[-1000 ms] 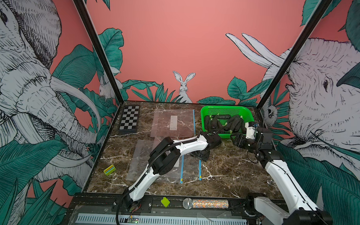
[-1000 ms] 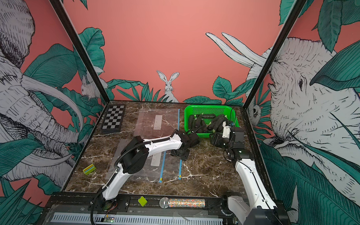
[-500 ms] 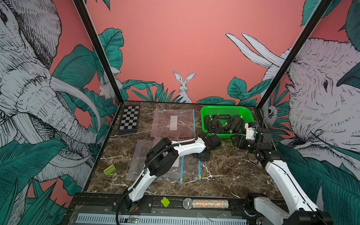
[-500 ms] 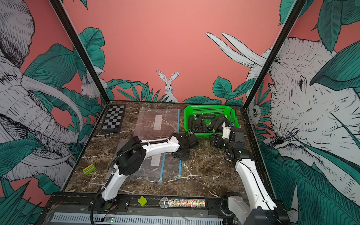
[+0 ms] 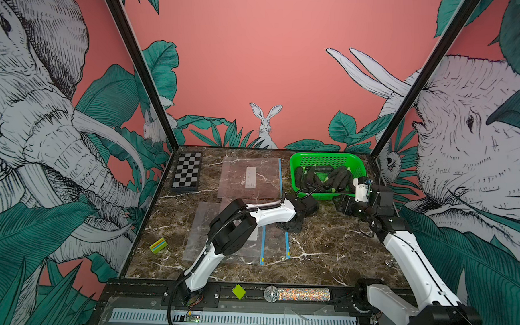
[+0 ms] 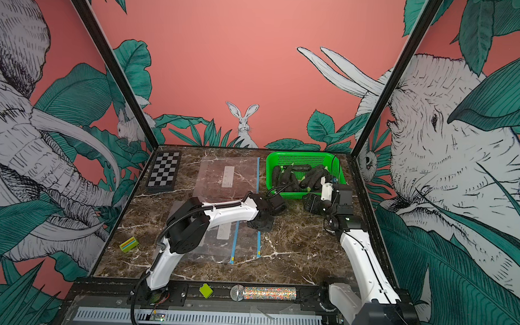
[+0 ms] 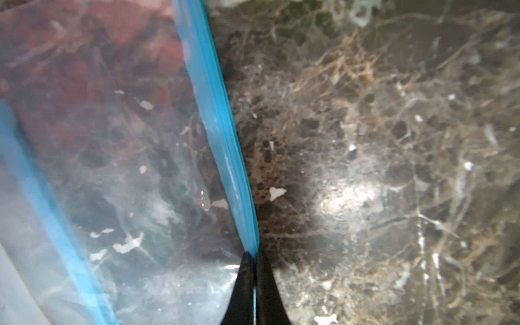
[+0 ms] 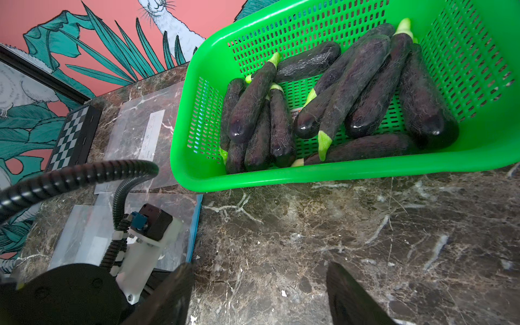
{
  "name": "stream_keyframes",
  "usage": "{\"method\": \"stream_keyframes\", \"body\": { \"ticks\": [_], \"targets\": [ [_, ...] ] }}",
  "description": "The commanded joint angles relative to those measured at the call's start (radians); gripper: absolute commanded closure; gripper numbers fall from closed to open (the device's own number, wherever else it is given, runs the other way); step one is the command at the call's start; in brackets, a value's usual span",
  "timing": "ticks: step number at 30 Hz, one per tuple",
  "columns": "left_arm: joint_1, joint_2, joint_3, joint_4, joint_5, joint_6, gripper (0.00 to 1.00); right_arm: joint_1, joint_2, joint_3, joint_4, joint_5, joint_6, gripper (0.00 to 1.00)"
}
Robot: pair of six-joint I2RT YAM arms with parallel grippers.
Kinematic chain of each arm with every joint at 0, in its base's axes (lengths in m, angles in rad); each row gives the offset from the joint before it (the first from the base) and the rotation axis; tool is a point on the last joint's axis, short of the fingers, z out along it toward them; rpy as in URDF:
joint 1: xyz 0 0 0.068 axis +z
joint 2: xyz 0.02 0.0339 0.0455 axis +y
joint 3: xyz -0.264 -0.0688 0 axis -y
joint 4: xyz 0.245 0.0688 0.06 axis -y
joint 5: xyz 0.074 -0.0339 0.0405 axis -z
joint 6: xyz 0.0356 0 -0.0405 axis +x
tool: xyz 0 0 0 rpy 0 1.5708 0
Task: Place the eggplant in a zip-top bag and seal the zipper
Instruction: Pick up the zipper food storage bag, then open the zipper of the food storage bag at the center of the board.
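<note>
Over the last second my left gripper point(image 7: 255, 263) goes from open to pinched tight on the blue zipper edge point(image 7: 225, 126) of the zip-top bag point(image 7: 135, 174), which lies flat on the marble table point(image 8: 365, 239). I judge the bag's mouth is now in hand and ready to be lifted open. My right gripper point(image 8: 259, 284) hangs wide and empty just in front of the green basket point(image 8: 309, 176), where the eggplants point(image 8: 357, 84) lie piled, near but untouched.
</note>
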Motion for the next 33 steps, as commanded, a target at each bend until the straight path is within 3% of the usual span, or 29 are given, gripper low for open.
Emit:
{"method": "stream_keyframes", "body": {
  "ticks": [1, 10, 17, 27, 33],
  "targets": [
    [0.008, -0.057, 0.020, -0.112, -0.048, 0.018, 1.00, 0.014, -0.012, 0.029, -0.005, -0.057, -0.007, 0.24],
    [0.008, -0.171, 0.109, -0.172, -0.086, 0.082, 1.00, 0.090, 0.045, -0.039, 0.060, -0.140, 0.058, 0.26],
    [0.008, -0.230, 0.116, -0.165, -0.078, 0.094, 1.00, 0.140, 0.114, -0.091, 0.191, -0.213, 0.147, 0.39],
    [0.008, -0.245, 0.136, -0.144, -0.070, 0.106, 1.00, 0.339, 0.240, -0.070, 0.355, -0.190, 0.255, 0.38],
    [0.008, -0.264, 0.134, -0.131, -0.059, 0.106, 1.00, 0.403, 0.335, -0.049, 0.440, -0.175, 0.304, 0.46]
  ]
}}
